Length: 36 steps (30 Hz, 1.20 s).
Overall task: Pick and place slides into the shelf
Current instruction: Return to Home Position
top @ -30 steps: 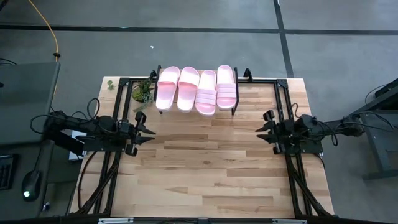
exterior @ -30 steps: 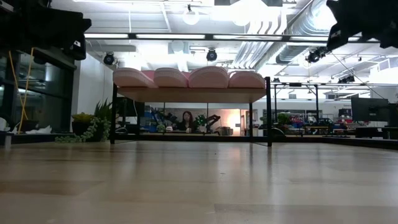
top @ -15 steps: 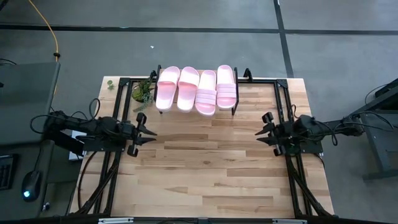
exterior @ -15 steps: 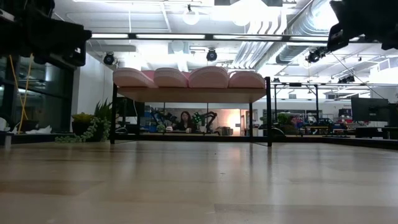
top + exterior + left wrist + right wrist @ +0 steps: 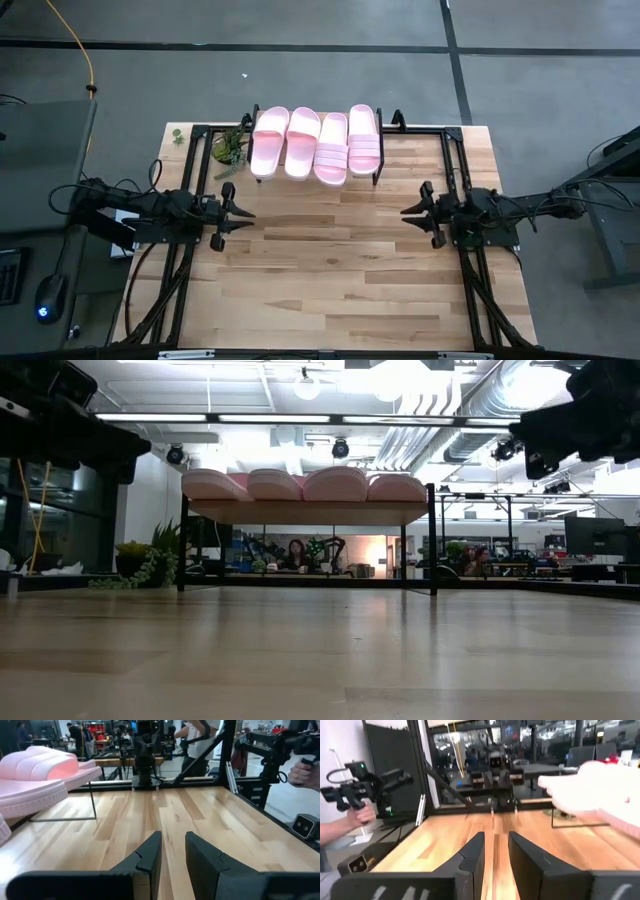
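Observation:
Four pale pink slides (image 5: 315,140) lie side by side, soles down, on the shelf's top board (image 5: 300,512) at the table's far edge. They also show in the low view (image 5: 305,485) and in both wrist views (image 5: 35,775) (image 5: 595,785). My left gripper (image 5: 250,214) hovers over the table's left part, pointing toward the right arm. It holds nothing, and a narrow gap shows between its fingers (image 5: 173,855). My right gripper (image 5: 404,210) hovers over the right part, pointing left. It is also bare, with a narrow gap (image 5: 496,855).
A small green plant (image 5: 230,148) stands left of the shelf at the far edge. Black frame rails run along the table's left and right sides. Bare wood planks lie between the two grippers. A person's hand with a handle shows beyond the table (image 5: 300,772) (image 5: 355,815).
The right gripper has moved a little inward toward the table's middle. Both arms also sit lower in the low view. The slides and shelf have stayed put.

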Available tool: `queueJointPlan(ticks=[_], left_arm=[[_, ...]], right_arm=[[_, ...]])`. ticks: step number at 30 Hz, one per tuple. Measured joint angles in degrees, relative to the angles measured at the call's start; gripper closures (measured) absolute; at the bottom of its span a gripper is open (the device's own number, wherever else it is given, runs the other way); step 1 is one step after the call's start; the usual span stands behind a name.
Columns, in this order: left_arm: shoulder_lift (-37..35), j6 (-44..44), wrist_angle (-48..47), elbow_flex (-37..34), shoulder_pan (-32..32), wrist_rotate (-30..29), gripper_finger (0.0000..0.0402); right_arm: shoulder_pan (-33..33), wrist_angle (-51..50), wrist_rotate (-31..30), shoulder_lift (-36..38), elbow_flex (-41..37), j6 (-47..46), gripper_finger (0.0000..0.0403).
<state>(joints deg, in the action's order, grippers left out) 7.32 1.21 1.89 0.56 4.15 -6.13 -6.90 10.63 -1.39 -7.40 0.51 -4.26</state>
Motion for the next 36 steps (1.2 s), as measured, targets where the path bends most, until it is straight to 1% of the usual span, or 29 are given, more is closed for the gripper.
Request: queueJointPlan(ticks=[6, 14, 20, 25, 36], left_arm=[[0.1, 0.0, -0.1, 0.0, 0.0, 0.1, 0.0328], [0.1, -0.2, -0.1, 0.0, 0.0, 0.3, 0.0328], [1.0, -0.3, -0.3, 0.0, 0.0, 1.2, 0.0328], [2.1, -0.3, -0.3, 0.0, 0.0, 1.2, 0.0328], [2.3, -0.1, -0.3, 0.0, 0.0, 1.2, 0.0328]], right_arm=[[0.0, -6.1, 0.0, 0.0, 0.0, -1.4, 0.0324], [0.0, -9.6, 0.0, -0.1, 0.0, -0.3, 0.0324], [0.0, -9.7, 0.1, -0.3, 0.0, 0.1, 0.0324], [0.0, -9.7, 0.4, -0.3, 0.0, -3.2, 0.0324], [0.0, -9.8, 0.5, -0.3, 0.0, -4.8, 0.0324]])
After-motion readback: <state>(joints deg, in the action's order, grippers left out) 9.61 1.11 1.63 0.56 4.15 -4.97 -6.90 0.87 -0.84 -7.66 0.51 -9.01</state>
